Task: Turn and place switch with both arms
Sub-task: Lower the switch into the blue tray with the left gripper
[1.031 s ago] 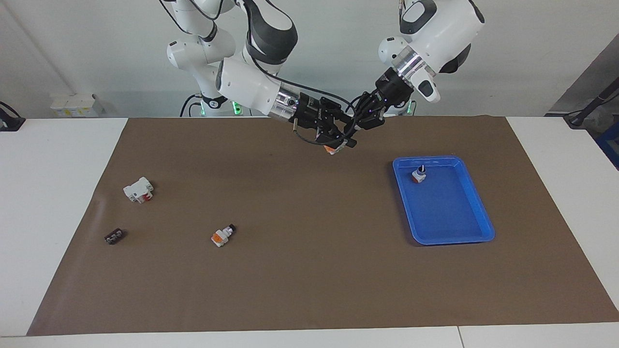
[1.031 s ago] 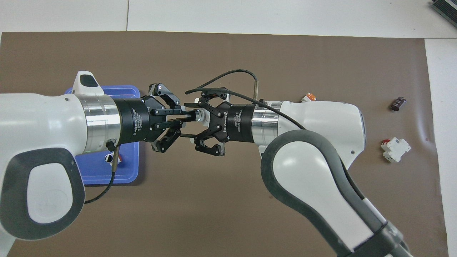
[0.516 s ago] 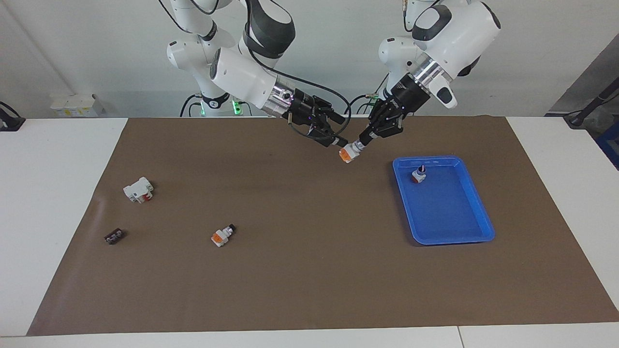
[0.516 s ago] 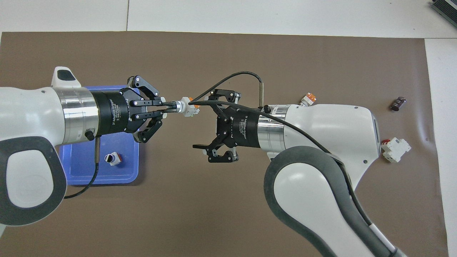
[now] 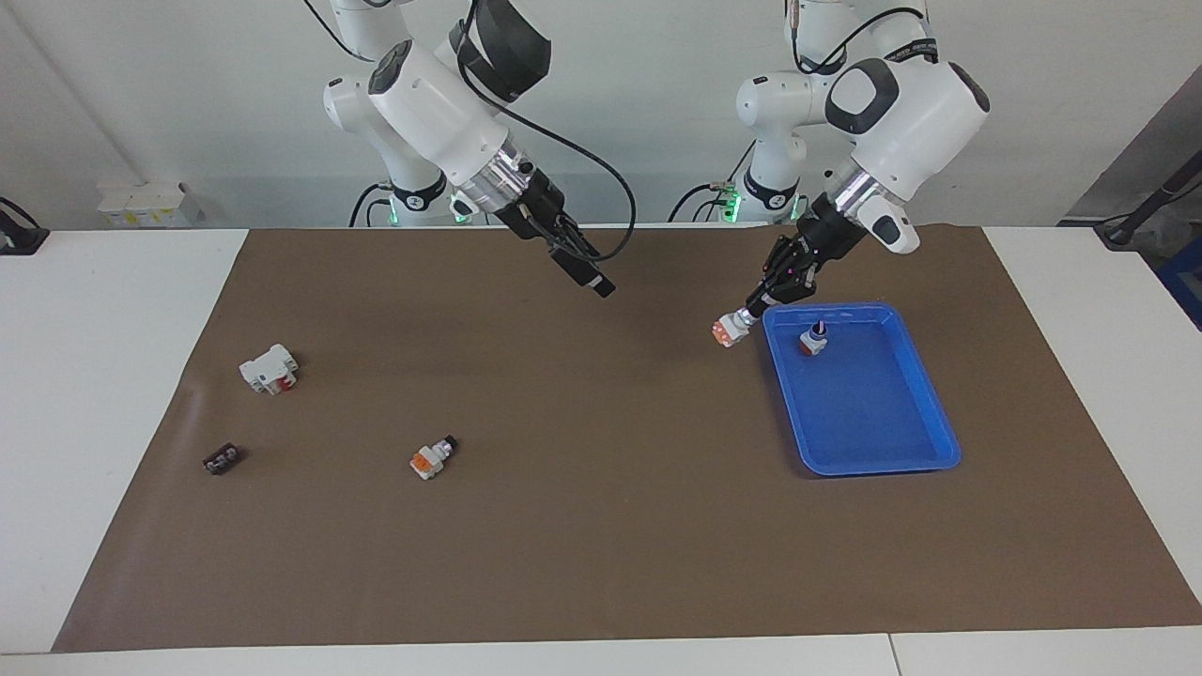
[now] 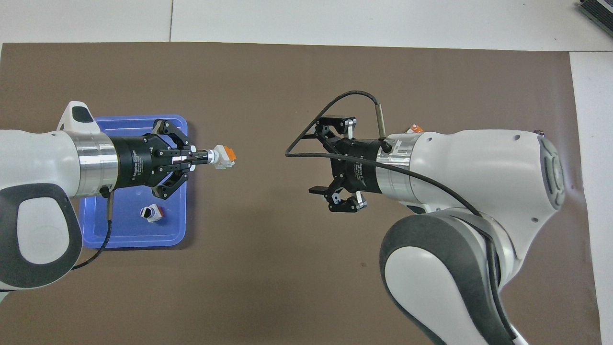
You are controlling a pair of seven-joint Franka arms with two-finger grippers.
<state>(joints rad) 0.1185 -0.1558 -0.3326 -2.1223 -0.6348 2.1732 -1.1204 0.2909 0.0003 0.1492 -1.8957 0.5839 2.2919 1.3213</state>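
My left gripper (image 5: 751, 311) (image 6: 202, 157) is shut on the black knob of a switch (image 5: 729, 330) (image 6: 224, 156). The switch's white body and orange end point away from the gripper. It hangs over the mat just beside the blue tray (image 5: 869, 453) (image 6: 127, 239), at the tray's corner nearest the robots. My right gripper (image 5: 595, 280) (image 6: 316, 158) is open and holds nothing, raised over the mat's middle and facing the left gripper across a wide gap. A second switch (image 5: 813, 340) (image 6: 151, 212) stands in the tray.
Another switch (image 5: 432, 458) lies on the mat toward the right arm's end; in the overhead view only its orange end (image 6: 415, 128) peeks past the right arm. A white boxy block with a red patch (image 5: 269, 368) and a small black piece (image 5: 222, 459) lie farther toward that end.
The grippers have drawn apart. The right gripper let go of the switch and pulled back. The left gripper carried the switch by its knob toward the tray and lower.
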